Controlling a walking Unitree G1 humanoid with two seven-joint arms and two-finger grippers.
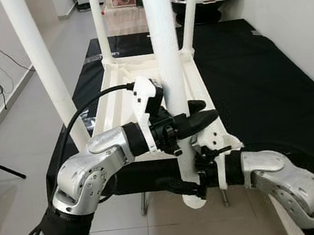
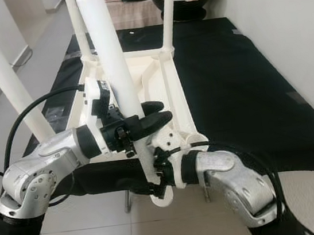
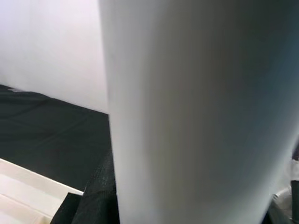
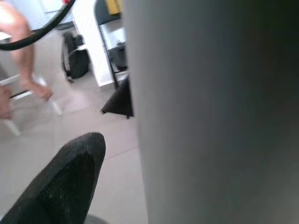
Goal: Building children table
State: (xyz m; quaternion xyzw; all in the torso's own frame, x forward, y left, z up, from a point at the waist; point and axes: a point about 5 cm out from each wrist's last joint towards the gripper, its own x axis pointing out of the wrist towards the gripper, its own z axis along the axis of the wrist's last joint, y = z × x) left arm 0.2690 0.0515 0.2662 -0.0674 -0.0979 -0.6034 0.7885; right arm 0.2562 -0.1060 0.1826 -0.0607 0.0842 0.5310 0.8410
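I've got the loose white leg (image 1: 169,63) pinched by the left gripper (image 1: 194,115), with the right gripper (image 1: 192,187) open around it, over the upturned white table (image 1: 121,102) on the black mat (image 1: 256,81); three fitted legs (image 1: 43,68) stand around it.

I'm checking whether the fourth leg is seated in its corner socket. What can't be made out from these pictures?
- Corner socket: in both eye views the right gripper and the loose leg cover it.
- Leg's lower end: the left wrist view is blurred, with the leg too close to the lens.
- Right gripper's fingers: in the right wrist view the leg hides all but one finger.
- Left gripper: it is shut on the leg.
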